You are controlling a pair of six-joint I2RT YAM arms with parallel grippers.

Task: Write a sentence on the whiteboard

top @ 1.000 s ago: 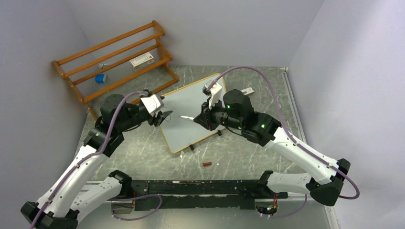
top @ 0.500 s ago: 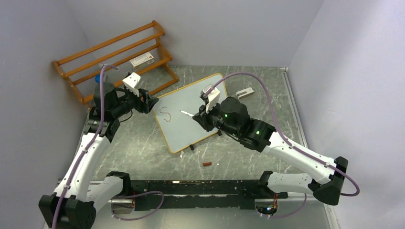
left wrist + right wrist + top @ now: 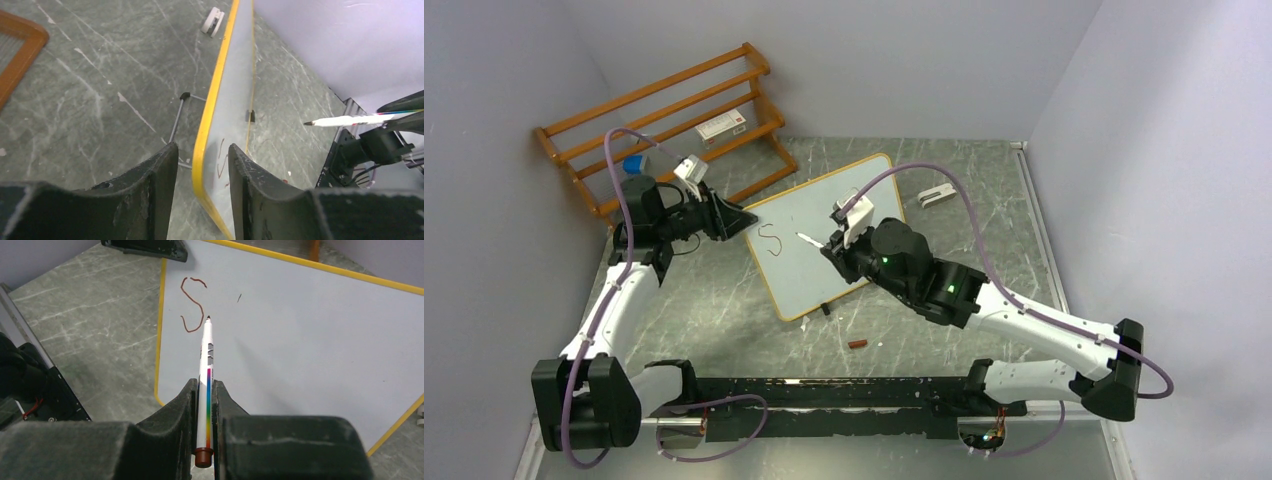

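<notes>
Overhead view of a table. A yellow-edged whiteboard [image 3: 844,200] lies at an angle in the middle. The left arm [image 3: 612,305] has pulled back off the board to its left corner, uncovering 1 brown letter S [image 3: 771,238]. Its jaws stand part open astride the board's rim, probably to steady it. The right arm [image 3: 1024,315] has stayed over the board. Its jaws pinch a white marker [image 3: 809,239], tip just right of the S; whether it touches is unclear. Only the 1st letter is written.
</notes>
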